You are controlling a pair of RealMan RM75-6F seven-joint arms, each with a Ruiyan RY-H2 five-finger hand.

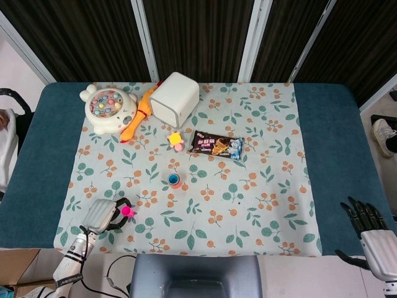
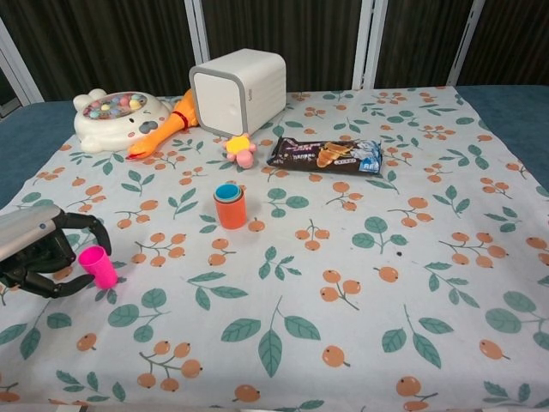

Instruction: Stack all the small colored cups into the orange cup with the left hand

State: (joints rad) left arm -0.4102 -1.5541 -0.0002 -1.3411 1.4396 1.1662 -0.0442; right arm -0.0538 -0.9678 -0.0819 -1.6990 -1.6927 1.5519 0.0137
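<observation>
My left hand (image 2: pixel 39 251) sits near the tabletop's front-left corner, fingers curled around the pink cup (image 2: pixel 98 266); whether they actually pinch it I cannot tell. To do this well: close firmly on its wall, lift straight, keep it upright, carry it to the orange cup (image 2: pixel 230 209) mid-table, blue cup (image 2: pixel 227 190) already nested there. My right hand (image 1: pixel 372 233) is off the front-right edge, fingers spread, empty. Left palm cut off by the chest view edge.
</observation>
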